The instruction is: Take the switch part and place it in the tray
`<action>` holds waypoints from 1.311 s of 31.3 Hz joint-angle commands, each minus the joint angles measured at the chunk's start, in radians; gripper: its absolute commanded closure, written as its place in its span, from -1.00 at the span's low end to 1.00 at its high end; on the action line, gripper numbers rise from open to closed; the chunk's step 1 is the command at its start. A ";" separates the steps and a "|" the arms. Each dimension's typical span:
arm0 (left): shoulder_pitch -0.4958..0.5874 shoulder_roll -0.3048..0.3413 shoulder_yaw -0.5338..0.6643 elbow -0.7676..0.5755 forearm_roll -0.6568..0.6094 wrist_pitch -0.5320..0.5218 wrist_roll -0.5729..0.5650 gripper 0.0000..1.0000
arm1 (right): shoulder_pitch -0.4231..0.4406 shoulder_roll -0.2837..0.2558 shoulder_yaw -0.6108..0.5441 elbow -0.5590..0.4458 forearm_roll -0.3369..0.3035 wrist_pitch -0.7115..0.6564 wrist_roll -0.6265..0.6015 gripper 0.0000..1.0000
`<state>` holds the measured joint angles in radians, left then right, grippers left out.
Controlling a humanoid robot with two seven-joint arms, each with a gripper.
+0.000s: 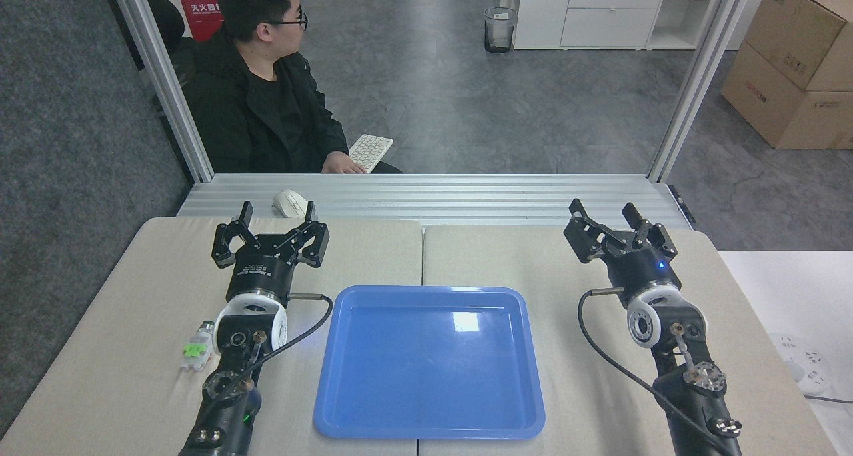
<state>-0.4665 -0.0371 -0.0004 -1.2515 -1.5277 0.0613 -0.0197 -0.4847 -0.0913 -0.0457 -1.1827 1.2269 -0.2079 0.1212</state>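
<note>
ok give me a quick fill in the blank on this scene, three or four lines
1. The switch part lies on the table beside the ____ arm.
2. The colour of the tray is ____.
3. The tray holds ____ parts so far.
4. The left gripper and the right gripper both have their jaws ____.

Missing words: left; blue; no; open
</note>
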 commanded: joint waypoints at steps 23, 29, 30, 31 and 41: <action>0.097 0.123 -0.024 0.032 0.008 0.002 0.023 -1.00 | 0.000 0.002 -0.002 0.000 0.003 -0.001 -0.002 -1.00; 0.180 0.155 0.029 0.066 0.043 -0.001 0.076 -1.00 | 0.000 0.002 -0.002 0.000 0.003 -0.001 -0.002 -1.00; 0.186 0.164 0.040 0.075 0.052 -0.001 0.080 -1.00 | 0.000 0.002 -0.002 0.000 0.003 -0.001 -0.002 -1.00; 0.196 0.178 0.051 0.084 0.060 -0.003 0.081 -1.00 | 0.000 0.002 -0.002 0.000 0.003 -0.001 -0.002 -1.00; 0.255 0.243 0.118 0.124 0.110 -0.069 0.132 -1.00 | 0.000 0.002 -0.002 0.000 0.003 -0.001 -0.002 -1.00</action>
<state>-0.2807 0.1061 0.0411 -1.1845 -1.4520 0.0231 0.0878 -0.4847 -0.0893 -0.0467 -1.1827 1.2305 -0.2076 0.1201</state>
